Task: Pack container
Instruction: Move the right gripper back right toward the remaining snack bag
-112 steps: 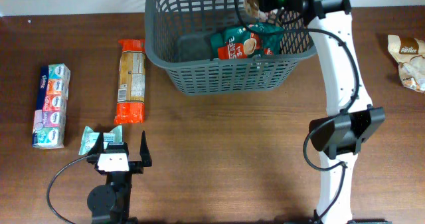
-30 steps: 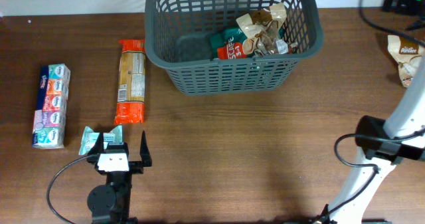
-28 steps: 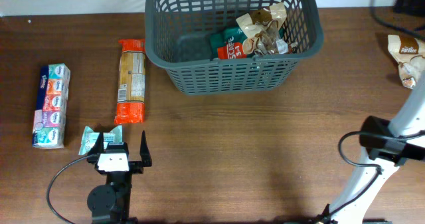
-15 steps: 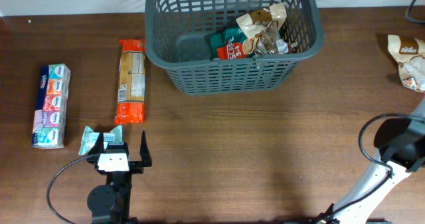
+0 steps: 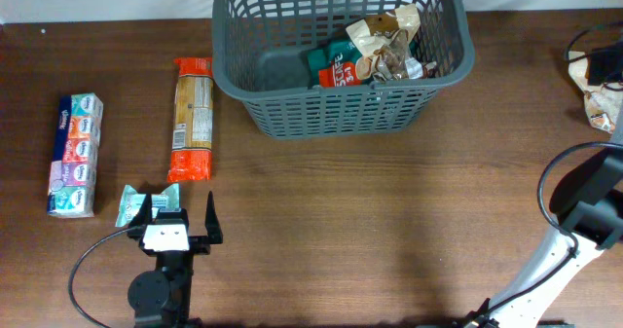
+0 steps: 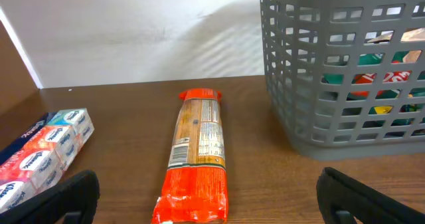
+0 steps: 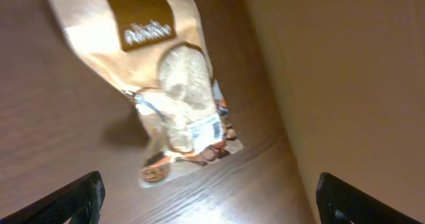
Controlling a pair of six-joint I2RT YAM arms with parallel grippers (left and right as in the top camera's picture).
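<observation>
The container point(image 5: 341, 109), a dark grey slotted basket, stands at the table's back centre and also shows at the right of the left wrist view point(image 6: 345, 124). Inside it lie a green packet point(image 5: 336, 70) and a tan bag point(image 5: 384, 38). My left gripper point(image 5: 178, 211) rests open near the front left, facing a long orange packet point(image 5: 192, 119), and nothing lies between its fingers point(image 6: 212, 204). My right gripper point(image 5: 605, 70) hangs open at the far right edge. It is above a beige snack bag point(image 7: 169, 84) and apart from it point(image 7: 209, 201).
A multicoloured tissue pack point(image 5: 76, 141) lies at the far left. A small teal packet point(image 5: 136, 203) sits just beside my left gripper's left finger. The orange packet point(image 6: 198, 151) lies left of the basket. A wall borders the table close behind the beige bag point(image 5: 599, 94).
My right arm has swung away from the basket to the far right edge, over the beige bag. The tan bag now lies in the basket. The left arm has not moved.
</observation>
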